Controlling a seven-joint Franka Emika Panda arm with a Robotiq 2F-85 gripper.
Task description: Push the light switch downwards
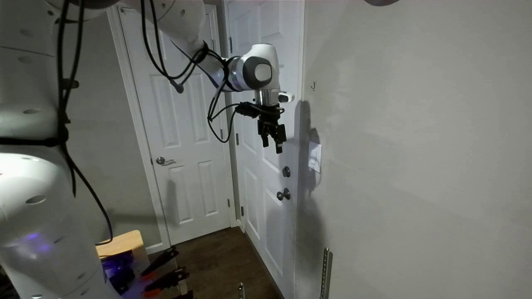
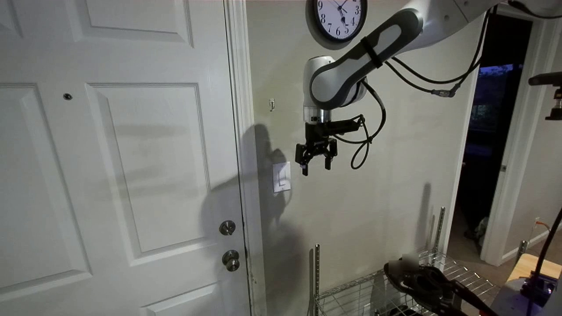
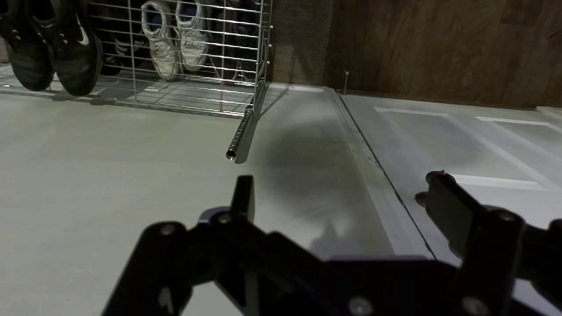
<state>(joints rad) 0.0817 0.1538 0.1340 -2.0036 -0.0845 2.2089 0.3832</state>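
The light switch (image 1: 314, 157) is a small white upright plate on the beige wall beside the door frame. It also shows in an exterior view (image 2: 281, 177), partly in the arm's shadow. My gripper (image 1: 272, 148) points downward and is open and empty. It also shows in an exterior view (image 2: 316, 170), where it hangs just right of the plate, fingertips about level with the plate's upper half. The gripper appears apart from the wall, and no contact with the switch shows. In the wrist view the open fingers (image 3: 341, 182) frame wall and door trim; the switch is not visible there.
A white door (image 2: 149, 166) with a round knob (image 2: 231, 260) and a deadbolt (image 2: 227, 227) is beside the switch. A small hook (image 2: 271, 104) and a clock (image 2: 339, 18) are on the wall. Below stands a wire rack (image 3: 175, 103) with shoes and upright metal posts.
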